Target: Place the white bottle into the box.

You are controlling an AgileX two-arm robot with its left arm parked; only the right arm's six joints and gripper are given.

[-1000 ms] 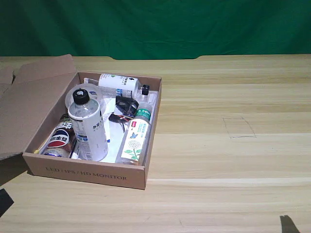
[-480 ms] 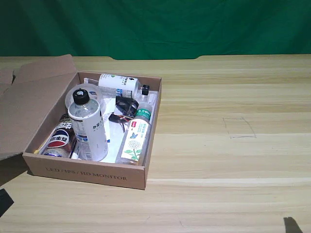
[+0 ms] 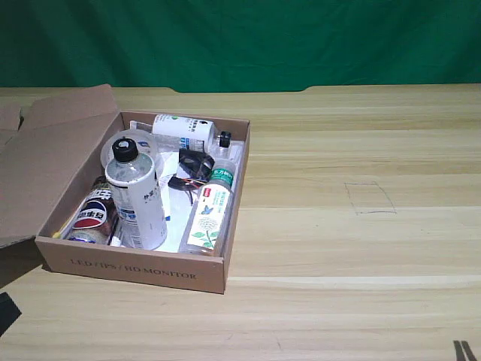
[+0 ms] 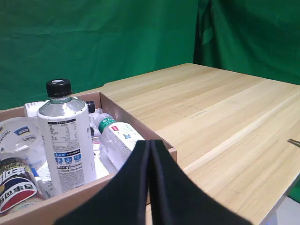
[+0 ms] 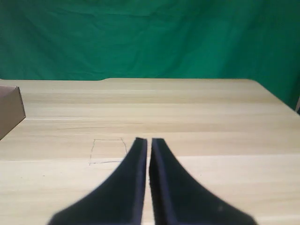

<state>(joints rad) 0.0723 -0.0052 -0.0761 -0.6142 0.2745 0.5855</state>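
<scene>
Green fabric backdrop (image 3: 248, 41) hangs behind the whole scene, slightly wrinkled, with a seam or fold where two panels meet in the left wrist view. Light wooden tabletop (image 3: 353, 256) with long plank grain lines fills the foreground. Faint pencil-drawn square (image 3: 369, 198) on the wood, toward the exterior view's right. Lighting even and soft, with weak shadows. No walls or windows in view.

The dark tip of the end effector (image 3: 461, 351) at the worktop's (image 3: 361, 248) front edge, near the exterior view's right corner, now sits further toward that corner and lower than a second ago. Only a thin sliver of it shows above the picture's bottom edge.
</scene>
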